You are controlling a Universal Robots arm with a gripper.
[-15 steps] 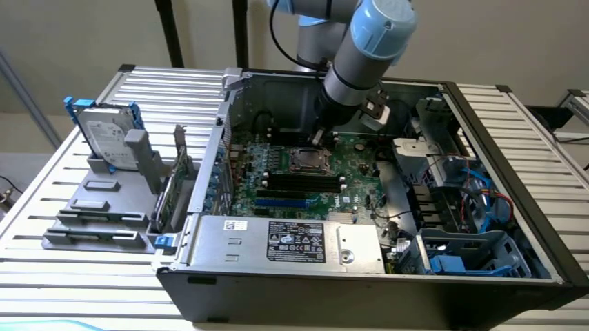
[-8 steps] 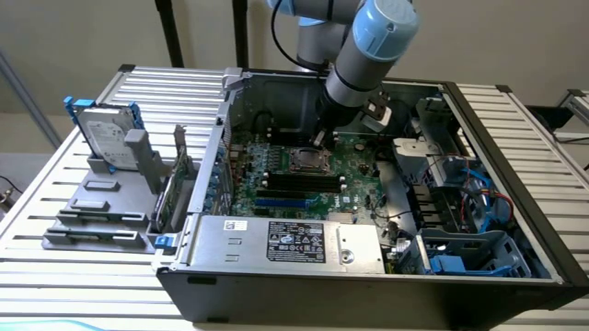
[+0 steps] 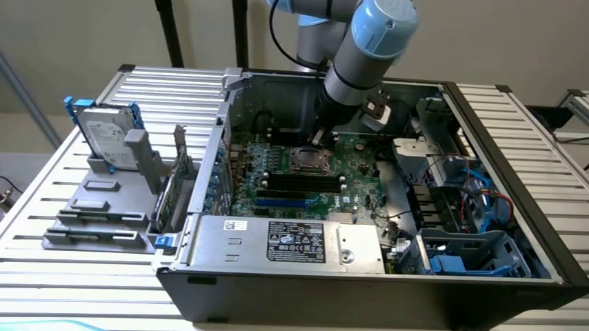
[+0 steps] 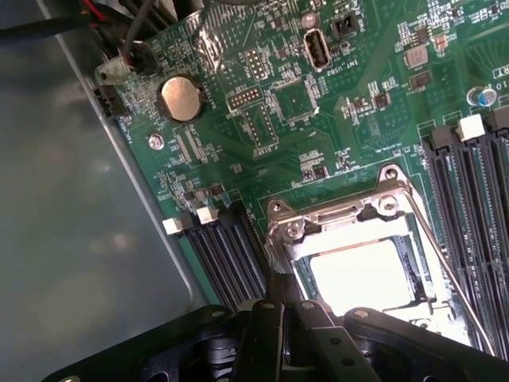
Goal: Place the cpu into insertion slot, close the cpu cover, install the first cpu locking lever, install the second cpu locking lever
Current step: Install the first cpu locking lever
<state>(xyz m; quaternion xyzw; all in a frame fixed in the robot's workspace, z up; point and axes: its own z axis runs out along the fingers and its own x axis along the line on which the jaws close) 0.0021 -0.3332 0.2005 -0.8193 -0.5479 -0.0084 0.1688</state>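
Black gripper (image 4: 280, 294) jaws appear closed together, gripping nothing. The tip sits at the near edge of the cpu cover (image 4: 342, 215). The cover lies flat over the cpu (image 4: 362, 274), which is seated under its window just beyond the tip. Farther out, a lever (image 4: 442, 270) runs along one side of the cover.

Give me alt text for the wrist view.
The gripper sits at the edge of the cpu cover, which lies over the cpu; its pale top shows through the window. Green motherboard and memory slots surround them.
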